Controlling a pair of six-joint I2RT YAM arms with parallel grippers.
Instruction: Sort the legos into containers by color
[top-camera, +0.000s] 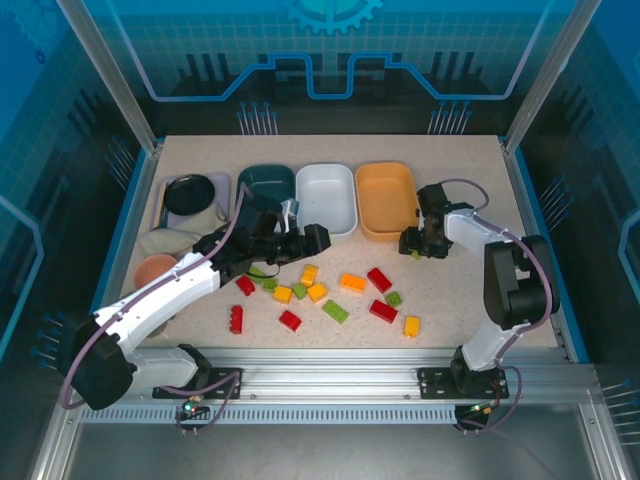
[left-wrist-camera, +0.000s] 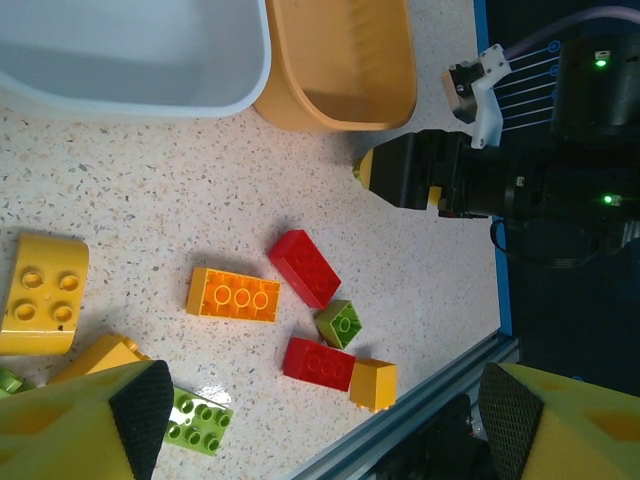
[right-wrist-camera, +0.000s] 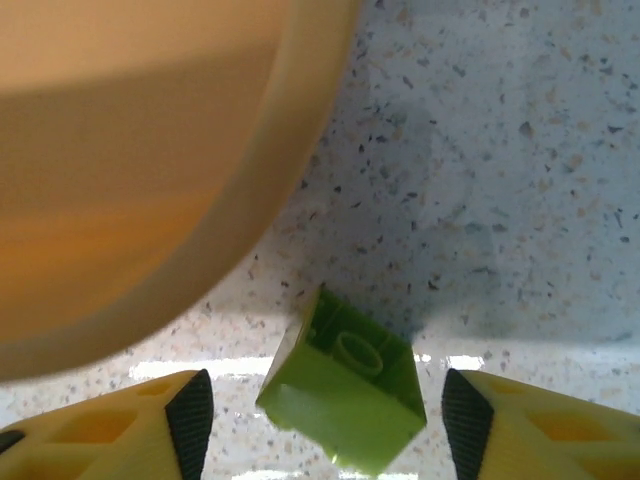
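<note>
Three containers stand in a row at the back: a dark teal tray (top-camera: 265, 183), a white tray (top-camera: 325, 195) and an orange tray (top-camera: 386, 198). Red, green and yellow/orange legos lie scattered across the middle of the table, among them an orange brick (top-camera: 352, 282) and a red brick (top-camera: 383, 311). My right gripper (right-wrist-camera: 325, 420) is open beside the orange tray (right-wrist-camera: 120, 180), astride a tilted green brick (right-wrist-camera: 345, 395), with a gap at each pad. My left gripper (left-wrist-camera: 325, 410) hangs open above the bricks with nothing between its fingers. Below it lie an orange brick (left-wrist-camera: 233, 294) and a red one (left-wrist-camera: 303, 267).
A black round dish (top-camera: 189, 193) sits at the back left, with a pale cloth (top-camera: 165, 243) and a pinkish cup (top-camera: 155, 268) in front of it. A metal rail (top-camera: 330, 365) runs along the table's near edge, close to a yellow brick (top-camera: 411, 325).
</note>
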